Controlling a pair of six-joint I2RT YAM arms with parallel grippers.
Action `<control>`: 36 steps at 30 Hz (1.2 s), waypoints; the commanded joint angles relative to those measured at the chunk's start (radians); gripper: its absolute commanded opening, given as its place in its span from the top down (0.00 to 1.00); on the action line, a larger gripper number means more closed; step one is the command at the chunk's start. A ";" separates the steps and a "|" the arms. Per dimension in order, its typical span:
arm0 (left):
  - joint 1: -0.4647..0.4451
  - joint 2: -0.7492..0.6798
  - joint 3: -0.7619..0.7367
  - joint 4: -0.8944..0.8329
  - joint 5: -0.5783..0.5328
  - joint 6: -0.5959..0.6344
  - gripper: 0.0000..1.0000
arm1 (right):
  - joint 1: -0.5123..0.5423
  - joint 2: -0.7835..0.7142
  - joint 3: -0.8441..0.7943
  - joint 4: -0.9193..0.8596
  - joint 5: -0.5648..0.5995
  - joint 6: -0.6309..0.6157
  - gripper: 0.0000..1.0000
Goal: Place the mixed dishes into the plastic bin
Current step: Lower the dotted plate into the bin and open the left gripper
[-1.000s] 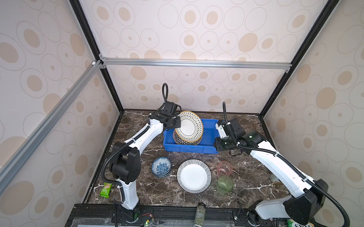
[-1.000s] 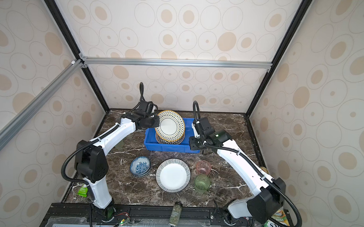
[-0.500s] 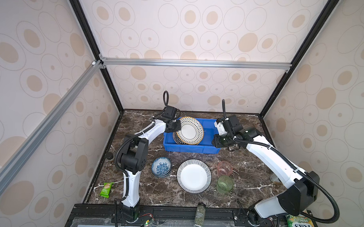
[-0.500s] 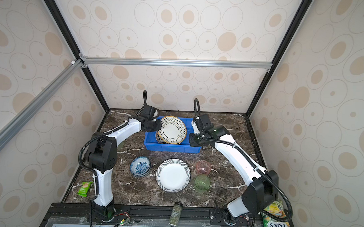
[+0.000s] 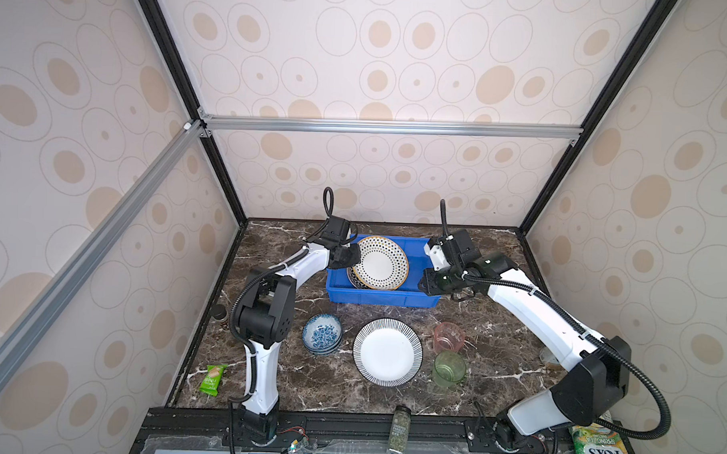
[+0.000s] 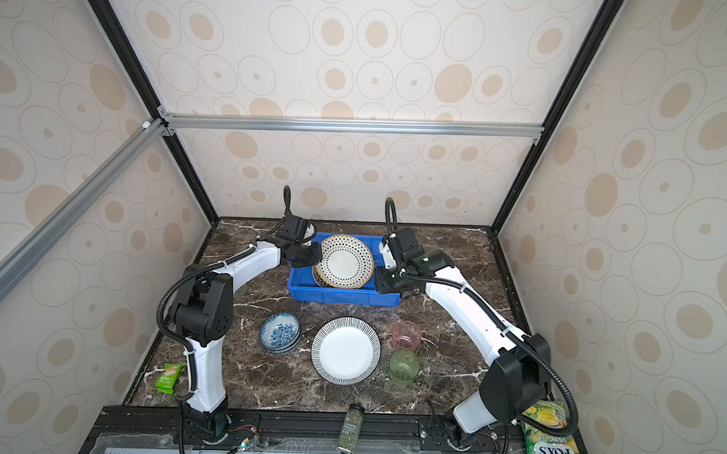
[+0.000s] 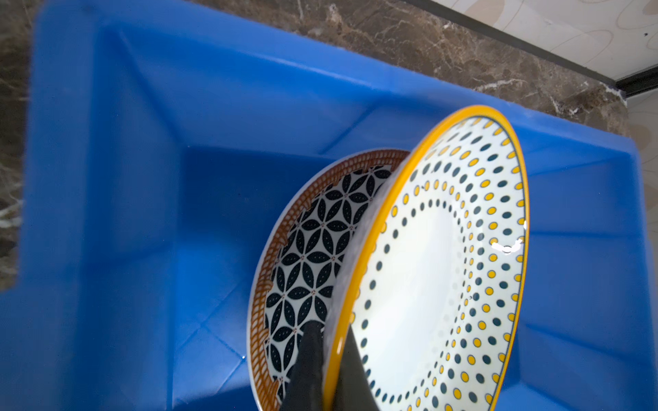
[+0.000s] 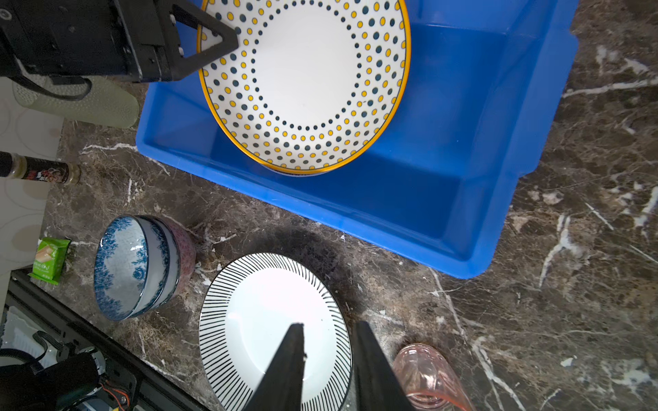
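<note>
Since a second earlier, the left arm had folded in and brought its load lower over the crate. The left gripper [image 5: 349, 254] was clamped on the near rim of the dotted plate [image 5: 383, 262], one finger on each face. The plate hung tilted above the geometric plate [image 7: 306, 256], which already lay inside the bin [image 5: 380, 298]; whether the two plates touched could not be told.

To finish this step well, the free edge should probably be eased down onto the plate beneath, and the dotted plate flattened before the jaws let go. Released while tilted, it could slide or clatter.

Beside the bin's right end, the right gripper [image 8: 329, 325] held nothing, its jaws narrowly apart. It looked best kept clear of the descending rim.

On the table in front of the bin, the bowls [image 5: 322, 334], striped plate [image 5: 388, 350], pink cup [image 5: 448, 337] and green cup [image 5: 449, 367] were not yet binned.
</note>
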 commanded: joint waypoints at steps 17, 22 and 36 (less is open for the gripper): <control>0.044 0.009 0.003 -0.053 -0.076 0.027 0.99 | -0.005 -0.031 -0.036 0.035 -0.073 0.064 0.71; 0.045 0.013 -0.012 -0.059 -0.090 0.032 0.98 | -0.005 -0.044 -0.057 0.048 -0.089 0.075 0.71; 0.046 0.046 -0.043 -0.044 -0.054 0.027 0.90 | -0.005 -0.081 -0.092 0.065 -0.101 0.090 0.70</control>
